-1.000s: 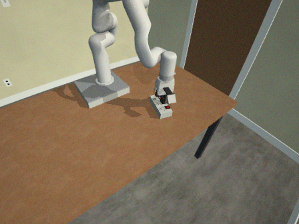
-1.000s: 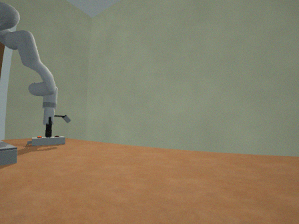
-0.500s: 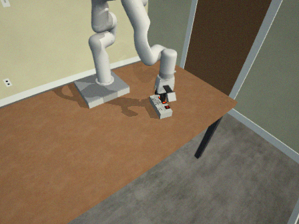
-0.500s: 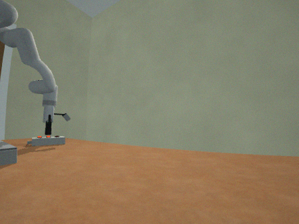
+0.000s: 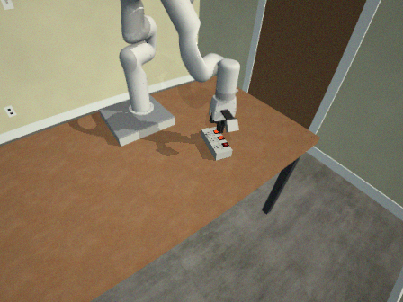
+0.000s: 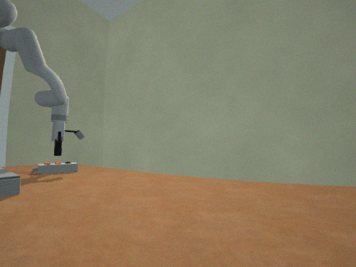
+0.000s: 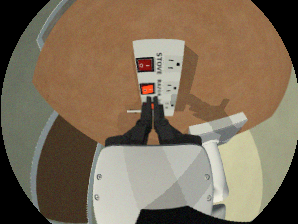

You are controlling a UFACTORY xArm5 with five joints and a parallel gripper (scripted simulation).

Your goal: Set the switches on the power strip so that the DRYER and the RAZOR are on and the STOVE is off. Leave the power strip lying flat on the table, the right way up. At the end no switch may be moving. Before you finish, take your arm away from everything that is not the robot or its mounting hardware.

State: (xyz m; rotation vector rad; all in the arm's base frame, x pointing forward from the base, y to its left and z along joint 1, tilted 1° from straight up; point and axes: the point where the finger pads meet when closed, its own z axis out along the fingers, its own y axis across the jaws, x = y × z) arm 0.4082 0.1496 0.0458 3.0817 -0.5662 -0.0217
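The grey power strip (image 5: 217, 143) lies flat on the brown table, right way up, near the right edge. It has three rocker switches in a row. In the wrist view the far switch (image 7: 144, 64) is dark red and its label reads STOVE. The middle switch (image 7: 148, 88) glows bright orange. The near switch (image 5: 216, 131) also glows orange in the top view; my fingers hide it in the wrist view. My gripper (image 7: 152, 103) (image 6: 58, 152) is shut and empty. It hangs a little above the strip (image 6: 57, 168), over its middle switch.
The arm's grey base plate (image 5: 136, 120) sits on the table to the left of the strip. The table's right edge and corner (image 5: 315, 137) are close by. A dark door panel (image 5: 306, 49) stands behind.
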